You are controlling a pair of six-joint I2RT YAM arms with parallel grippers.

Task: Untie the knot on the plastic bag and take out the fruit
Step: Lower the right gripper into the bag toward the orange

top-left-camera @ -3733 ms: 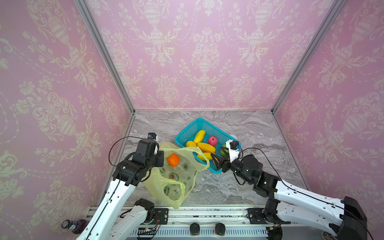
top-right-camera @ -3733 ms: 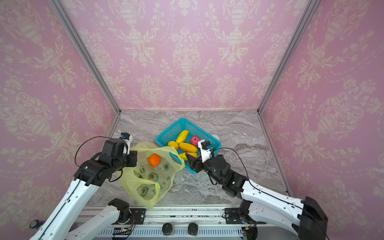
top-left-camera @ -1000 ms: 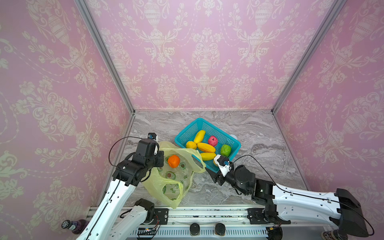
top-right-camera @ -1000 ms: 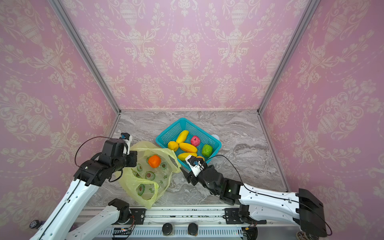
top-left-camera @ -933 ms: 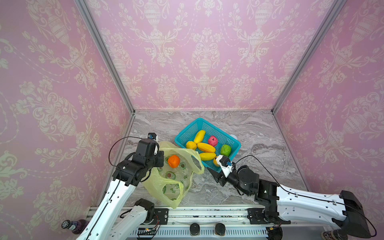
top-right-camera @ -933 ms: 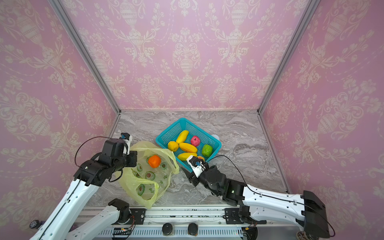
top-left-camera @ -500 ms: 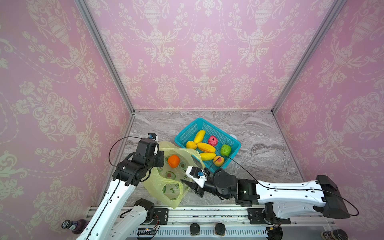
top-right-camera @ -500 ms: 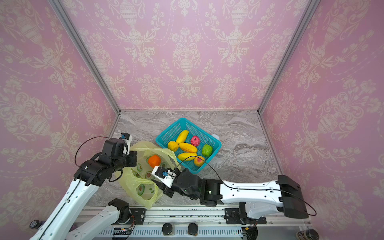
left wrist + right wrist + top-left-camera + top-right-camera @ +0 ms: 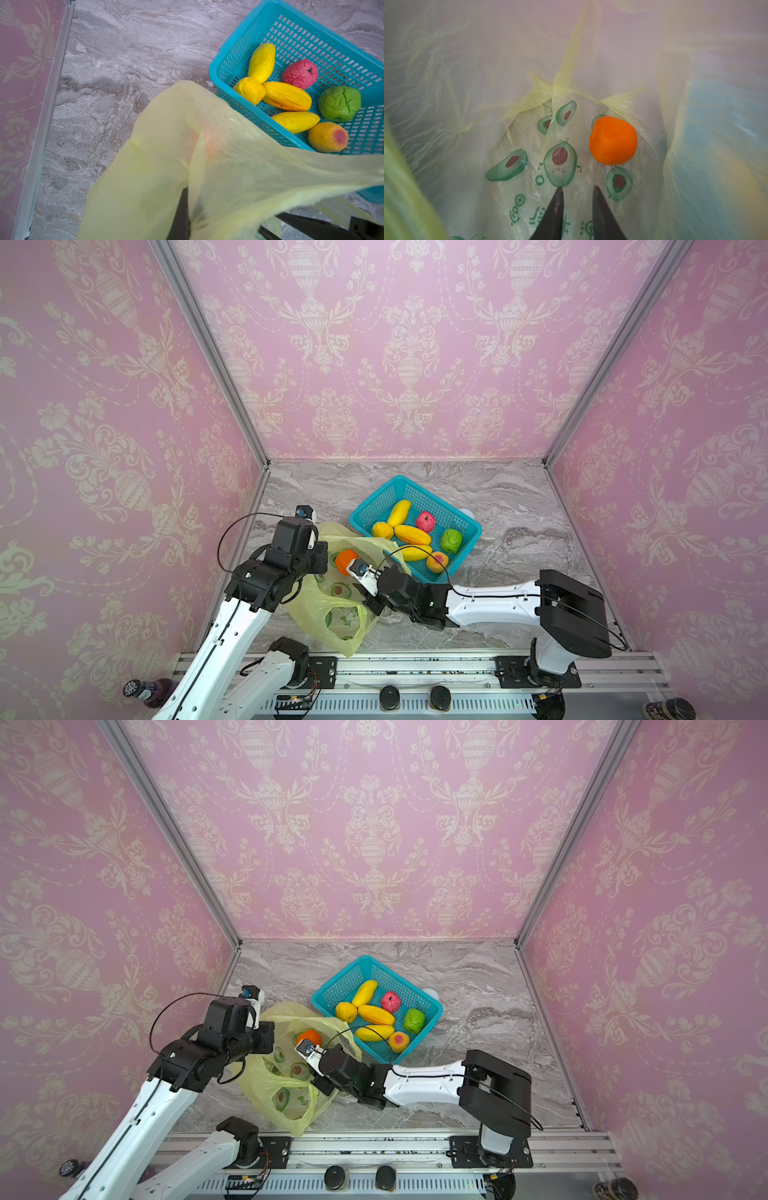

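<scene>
Thin pale-yellow plastic bag (image 9: 332, 616) lay untied, mouth open, against teal perforated plastic basket (image 9: 374, 499); left gripper (image 9: 321, 559) pinched shut on bag rim; right gripper (image 9: 577, 188) inside, jaws narrowly apart, empty; round orange toy fruit (image 9: 612, 140) just ahead, offset sideways, no long axis; only film nearby

Grey marble-pattern tabletop (image 9: 498, 497), teal perforated basket (image 9: 370, 510) mid-table toward the back, pale-yellow plastic bag (image 9: 332, 616) with its lower end on the surface just beside the basket's near-left side, small white can (image 9: 467, 513) partly hidden behind the basket.
</scene>
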